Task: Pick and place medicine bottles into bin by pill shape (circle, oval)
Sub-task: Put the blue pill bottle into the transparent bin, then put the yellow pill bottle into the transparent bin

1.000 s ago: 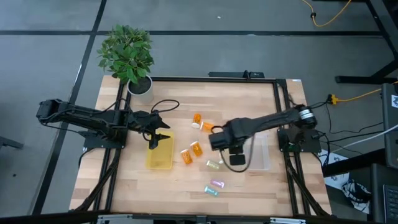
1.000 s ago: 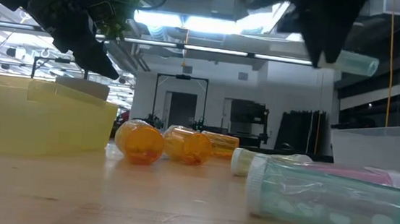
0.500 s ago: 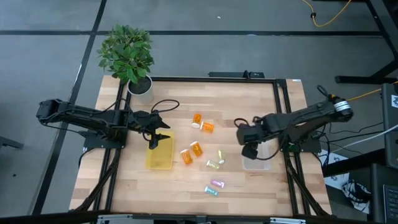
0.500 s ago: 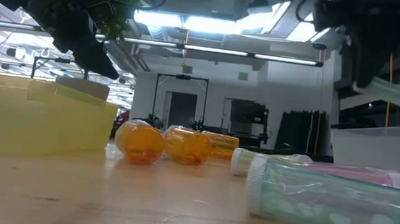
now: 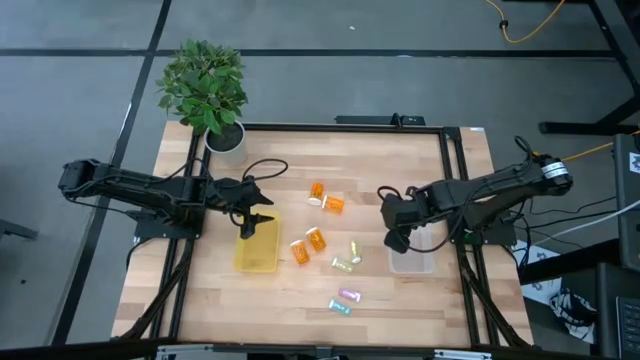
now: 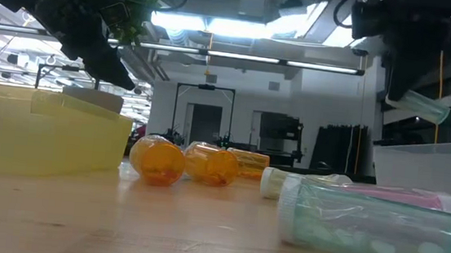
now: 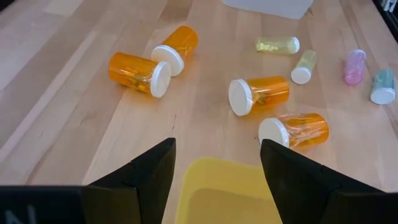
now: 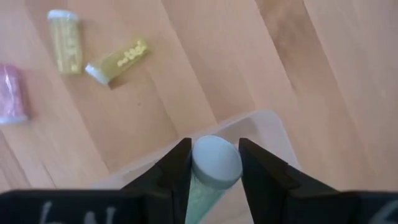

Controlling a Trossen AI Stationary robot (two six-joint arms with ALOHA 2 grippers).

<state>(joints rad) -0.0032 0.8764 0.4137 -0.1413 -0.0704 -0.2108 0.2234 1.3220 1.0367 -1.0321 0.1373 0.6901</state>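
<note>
Our right gripper [image 8: 213, 163] is clamped on a green vial [image 8: 211, 168] above the clear bin [image 5: 413, 262], poised to drop it; our left gripper [image 7: 217, 163], jaws apart, waits over the yellow bin [image 5: 257, 247]

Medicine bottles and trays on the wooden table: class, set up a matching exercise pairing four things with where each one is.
Things:
1. pale green vial with a rounded cap
2. opaque yellow plastic tray
3. clear colourless plastic tray
4. four translucent orange bottles with white caps

Places:
A. under the left gripper
B. lying on the bare wood between the two trays
C. held between the right gripper's fingers
D. beneath the held vial

Pairs: 1-C, 2-A, 3-D, 4-B
</note>
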